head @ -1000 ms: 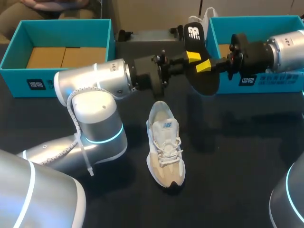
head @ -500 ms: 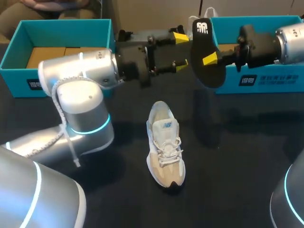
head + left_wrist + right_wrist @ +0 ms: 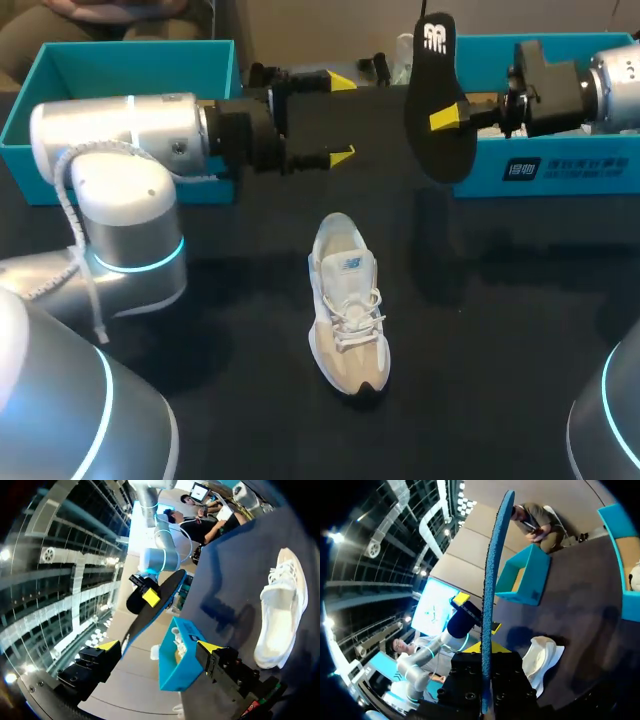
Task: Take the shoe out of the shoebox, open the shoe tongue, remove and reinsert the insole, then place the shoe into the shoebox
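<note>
- Since the earlier frames, the left arm has drawn back toward the left side of the table. Its gripper [image 3: 341, 118], formerly close to the insole [image 3: 440, 100], now sits well apart from it.
- Over the same interval, the right arm has raised the insole and shifted it toward the right box [image 3: 560, 170].
- Left gripper: fingers spread wide, nothing between them. In the left wrist view, this gripper [image 3: 159, 647] points across the table toward the insole [image 3: 150, 615] and a teal box [image 3: 180, 662].
- Right gripper [image 3: 452, 118]: clamped on the insole, one yellow tip showing on the near face. The insole is held off the table, roughly upright, heel end up.
- In the right wrist view, the insole [image 3: 492, 590] appears edge-on, rising out of the gripper [image 3: 487, 680].
- The shoe [image 3: 347, 305] lies on the table [image 3: 500, 350] near its middle, sole down, laces up. It touches neither gripper and sits outside both boxes.
- The left box [image 3: 120, 55] stands at the far left of the table, behind the left arm.
</note>
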You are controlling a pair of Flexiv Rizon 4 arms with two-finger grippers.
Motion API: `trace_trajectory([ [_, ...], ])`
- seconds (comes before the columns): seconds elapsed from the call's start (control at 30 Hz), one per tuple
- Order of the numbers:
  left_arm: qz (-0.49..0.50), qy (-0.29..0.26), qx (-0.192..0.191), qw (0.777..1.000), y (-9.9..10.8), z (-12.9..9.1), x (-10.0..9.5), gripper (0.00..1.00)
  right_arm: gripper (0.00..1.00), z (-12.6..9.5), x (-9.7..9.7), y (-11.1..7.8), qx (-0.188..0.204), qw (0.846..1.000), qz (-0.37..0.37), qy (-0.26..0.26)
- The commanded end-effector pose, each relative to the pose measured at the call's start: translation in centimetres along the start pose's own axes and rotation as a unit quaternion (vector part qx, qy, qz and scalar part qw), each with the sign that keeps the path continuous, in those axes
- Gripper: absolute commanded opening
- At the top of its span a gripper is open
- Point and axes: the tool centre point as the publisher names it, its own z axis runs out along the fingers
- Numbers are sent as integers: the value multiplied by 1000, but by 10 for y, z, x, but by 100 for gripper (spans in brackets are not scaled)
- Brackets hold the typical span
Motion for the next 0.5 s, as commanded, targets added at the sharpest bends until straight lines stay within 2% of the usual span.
trace_trajectory([
  [0.03,-62,84,-11,994,-3,-15,3,100,0,6,3,0,-19,999,-41,-1],
  [0.1,-99,97,-19,990,-1,-19,9,100,0,8,5,1,-27,997,-73,-4],
  [0.23,-163,145,-23,976,0,-25,27,100,0,14,12,6,-18,989,-148,-20],
  [0.5,-222,200,-39,953,-2,-39,53,100,0,26,20,14,-11,972,-234,-4],
])
